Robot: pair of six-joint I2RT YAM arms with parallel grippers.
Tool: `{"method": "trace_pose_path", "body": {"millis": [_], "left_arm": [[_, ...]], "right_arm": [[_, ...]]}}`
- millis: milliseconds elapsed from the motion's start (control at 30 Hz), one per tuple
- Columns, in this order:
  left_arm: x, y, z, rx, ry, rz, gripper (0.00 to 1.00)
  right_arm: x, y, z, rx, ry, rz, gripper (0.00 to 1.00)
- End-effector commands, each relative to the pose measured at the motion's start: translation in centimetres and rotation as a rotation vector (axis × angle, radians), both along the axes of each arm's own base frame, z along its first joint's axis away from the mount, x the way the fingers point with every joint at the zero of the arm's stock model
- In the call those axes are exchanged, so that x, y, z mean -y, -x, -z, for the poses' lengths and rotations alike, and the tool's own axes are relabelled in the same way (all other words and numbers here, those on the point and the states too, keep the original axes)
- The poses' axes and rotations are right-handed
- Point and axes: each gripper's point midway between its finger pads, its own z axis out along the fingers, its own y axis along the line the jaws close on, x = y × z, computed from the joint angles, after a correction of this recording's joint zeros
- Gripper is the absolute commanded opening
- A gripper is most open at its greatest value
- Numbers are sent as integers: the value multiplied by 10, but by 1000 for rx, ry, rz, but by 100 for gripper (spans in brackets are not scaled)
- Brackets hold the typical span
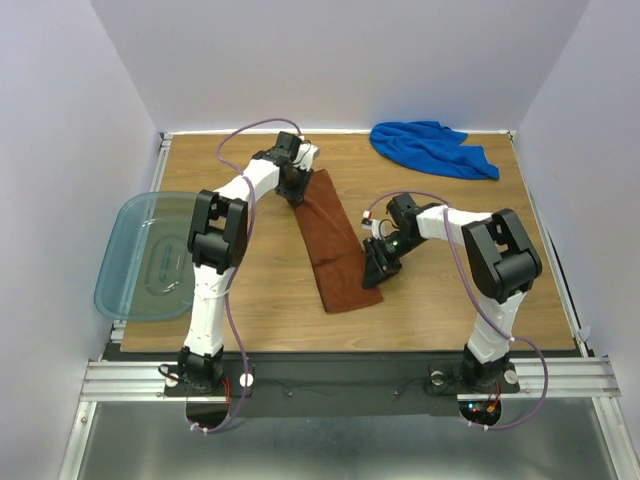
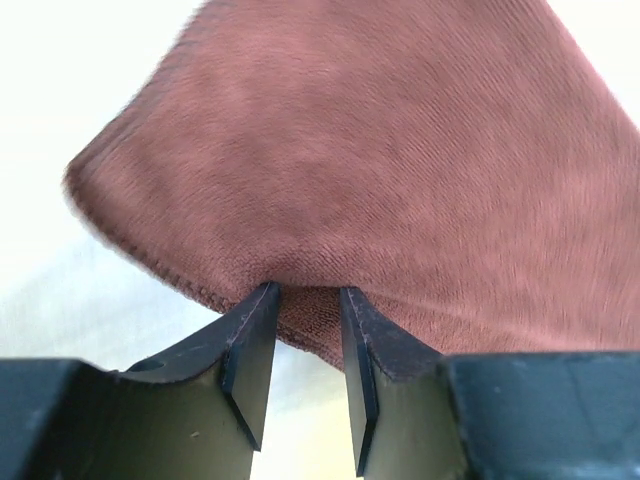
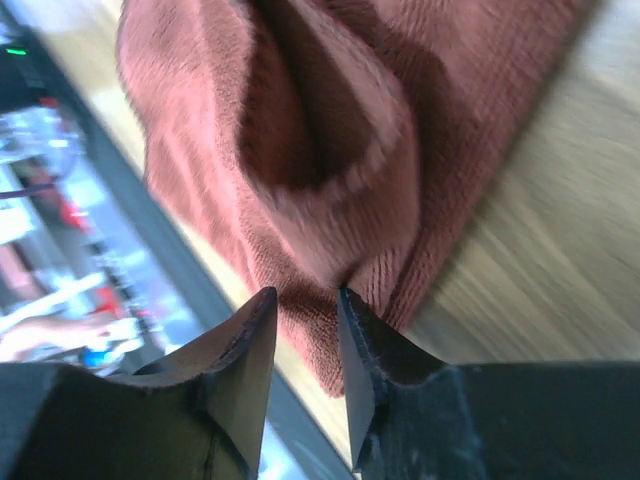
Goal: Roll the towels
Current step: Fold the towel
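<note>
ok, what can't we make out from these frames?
Top view: jaws of left tool and right tool too small, hidden by their wrists.
Left wrist view: brown towel fills frame; surroundings washed out white.
Right wrist view: how many layers are pinched, hidden in the fold; background blurred.
Blue towel: bunched, top view only; its edges hidden.
</note>
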Motion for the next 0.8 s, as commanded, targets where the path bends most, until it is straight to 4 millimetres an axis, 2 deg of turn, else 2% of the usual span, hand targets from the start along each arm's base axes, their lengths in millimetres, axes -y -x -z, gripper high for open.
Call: {"method": "trace_pose_path", "body": {"millis": [0,33,100,133,167,233,267,300,333,367,400,467,500,533,567,600,633,667,700,733,767], "left_arm": [[18,-22,22,3,30,52,44],[26,-35,10,42,56,72,45],[35,-44,-2,69,88,93,50],[38,-44,-7,74,103,101,52],[40,-45,-22,97,114,112,55],[39,-42,-41,124,118,126,61],[39,-41,-70,174,131,132,63],[37,-38,-85,198,134,134,66],[32,-31,-111,244,139,137,74],[30,-26,-101,222,127,138,79],[26,-18,-128,265,132,141,89],[18,-9,-155,308,134,134,98],[13,0,-191,378,152,134,99],[6,9,-195,381,153,133,99],[1,16,-209,415,158,140,99],[-6,28,-254,525,180,143,99],[-13,38,-252,534,168,147,99],[-21,43,-268,588,172,138,99],[-30,61,-306,682,186,127,99],[-37,70,-302,688,182,102,99],[-43,79,-311,730,182,95,99]], "right_arm": [[-18,14,17,-82,-43,12,39],[-24,12,13,-86,-68,8,39],[-33,10,3,-104,-115,4,41],[-34,10,0,-103,-123,6,42],[-36,6,-7,-85,-135,2,46],[-39,0,-27,-16,-160,-6,51],[-39,-4,-38,20,-168,-8,55],[-39,-8,-47,55,-176,-6,55],[-39,-12,-67,125,-188,-7,57],[-38,-13,-75,154,-186,-5,58],[-34,-21,-83,207,-170,6,63],[-25,-27,-108,301,-155,22,68],[-18,-35,-118,343,-147,37,75],[-10,-35,-127,392,-124,29,76],[-2,-40,-134,431,-114,37,83],[2,-42,-139,455,-107,43,97],[9,-45,-140,485,-69,57,99],[14,-46,-149,531,-58,64,100],[18,-48,-151,554,-42,74,100],[23,-51,-154,586,-12,91,100],[26,-50,-156,598,0,107,100]]}}
